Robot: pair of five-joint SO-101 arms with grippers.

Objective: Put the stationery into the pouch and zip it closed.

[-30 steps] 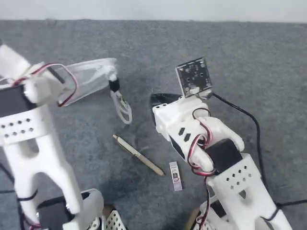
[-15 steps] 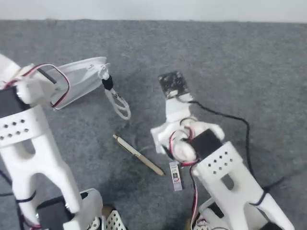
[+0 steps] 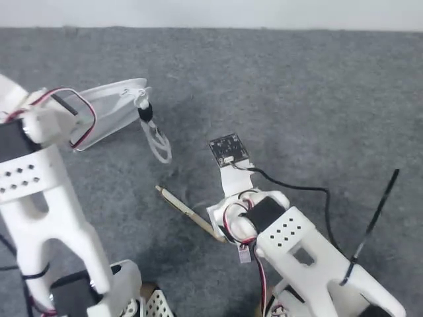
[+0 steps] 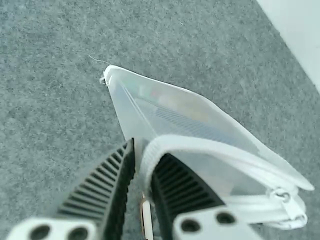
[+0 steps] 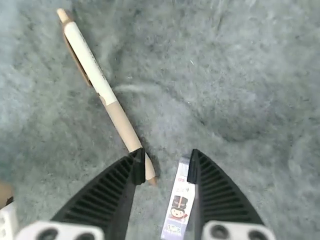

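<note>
The clear pouch (image 3: 112, 112) with a white zipper hangs lifted at the left, its cord (image 3: 155, 137) dangling; my left gripper (image 4: 142, 165) is shut on the pouch (image 4: 190, 120) rim. A beige pen (image 3: 188, 212) lies on the grey carpet in the middle. A small printed eraser (image 3: 244, 252) lies just right of the pen's tip, mostly under the right arm. My right gripper (image 5: 166, 162) is open, low over the carpet, one finger at the pen (image 5: 100, 90) tip and the other beside the eraser (image 5: 179, 205).
Grey carpet (image 3: 317, 92) covers the whole table, with bare room at the back and right. A black cable (image 3: 317, 198) loops from the right arm's camera board. The arm bases stand at the front edge.
The right arm has swung down and toward the front, bringing its open gripper onto the carpet at the pen tip and eraser. The pouch shifted slightly sideways a second ago and has held since.
</note>
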